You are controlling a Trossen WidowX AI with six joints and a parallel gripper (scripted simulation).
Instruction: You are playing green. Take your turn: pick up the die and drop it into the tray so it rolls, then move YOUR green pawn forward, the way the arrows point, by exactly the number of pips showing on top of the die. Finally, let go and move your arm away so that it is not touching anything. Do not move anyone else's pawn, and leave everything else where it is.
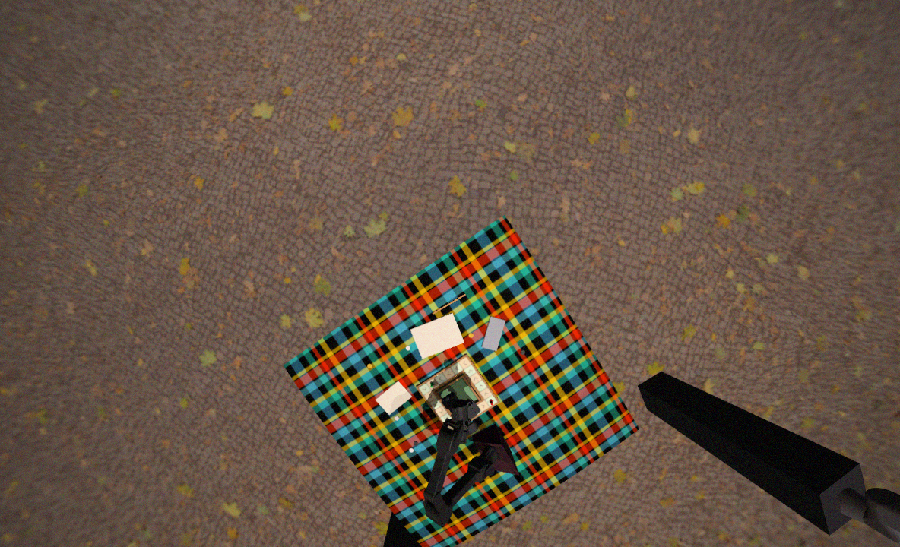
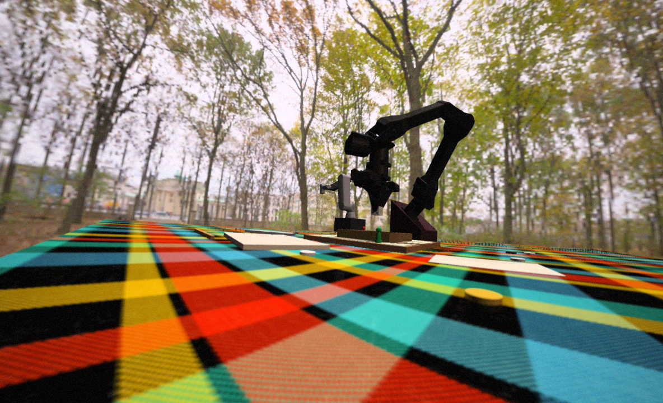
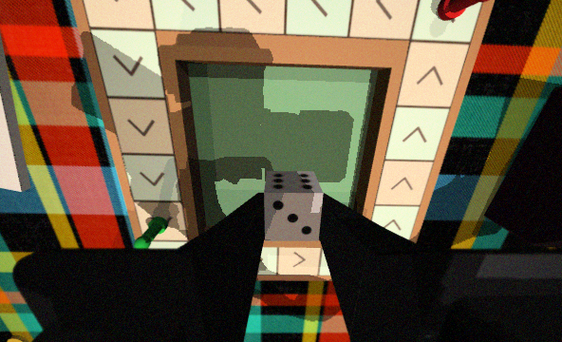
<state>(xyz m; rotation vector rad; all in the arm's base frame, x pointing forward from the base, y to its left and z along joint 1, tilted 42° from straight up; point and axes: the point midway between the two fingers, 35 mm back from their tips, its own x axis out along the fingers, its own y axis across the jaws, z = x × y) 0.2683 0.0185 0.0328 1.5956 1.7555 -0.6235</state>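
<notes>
die showing three and six pips, gripped by the gripper.

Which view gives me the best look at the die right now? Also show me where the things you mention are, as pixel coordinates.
The wrist view: the die (image 2: 377,211) (image 3: 292,216) is large there, pips readable, between the fingers. The exterior view shows only a small pale patch at the fingertips; in the top view I can't make it out beneath the arm (image 1: 443,469) (image 2: 416,120).

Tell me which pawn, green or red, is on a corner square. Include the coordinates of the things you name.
The red pawn (image 1: 491,401) (image 2: 363,228) (image 3: 450,9). Its corner square (image 3: 466,30) joins two sides of the track; the green pawn (image 1: 432,384) (image 2: 378,234) (image 3: 152,230) stands partway along one side.
</notes>
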